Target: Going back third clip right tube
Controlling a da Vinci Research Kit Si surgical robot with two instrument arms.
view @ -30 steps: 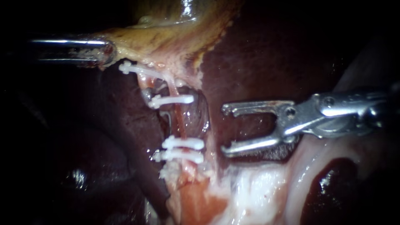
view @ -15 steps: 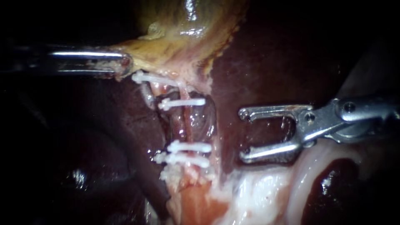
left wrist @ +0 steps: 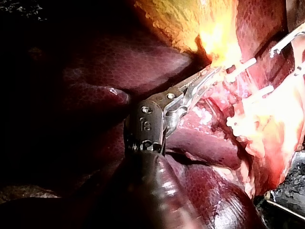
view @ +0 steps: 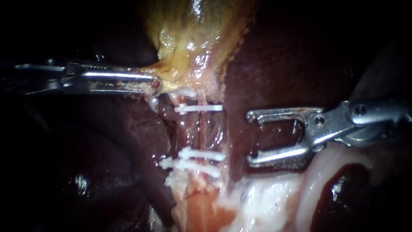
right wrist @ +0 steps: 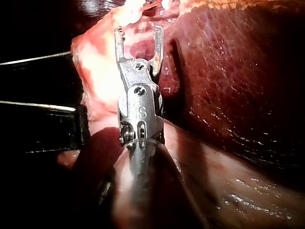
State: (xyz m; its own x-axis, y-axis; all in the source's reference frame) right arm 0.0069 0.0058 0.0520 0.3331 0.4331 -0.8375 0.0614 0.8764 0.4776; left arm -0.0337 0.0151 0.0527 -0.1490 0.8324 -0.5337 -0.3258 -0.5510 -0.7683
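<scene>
A thin pink tube [view: 201, 129] runs down between the gallbladder [view: 193, 47] and pale tissue below. White clips cross it: one high [view: 199, 108], two close together lower [view: 202, 154]. A further clip [view: 185, 92] shows partly under the gallbladder's edge. My left instrument [view: 155, 84] is shut on the yellowish gallbladder edge; the left wrist view shows the same grip [left wrist: 212, 75], with clips [left wrist: 257, 93] just ahead. My right instrument [view: 249, 138] stands open and empty over the liver, right of the clips. In the right wrist view its jaws [right wrist: 138, 29] gape before pale tissue.
Dark red liver [view: 300, 56] fills the right and upper right. White and pink fatty tissue [view: 266, 202] lies below the right instrument. A darker liver lobe [view: 128, 141] lies left of the clips.
My right instrument drew back to the right, away from the clips, jaws still open, then held. My left instrument moved right with the gallbladder edge, covering the top clip.
</scene>
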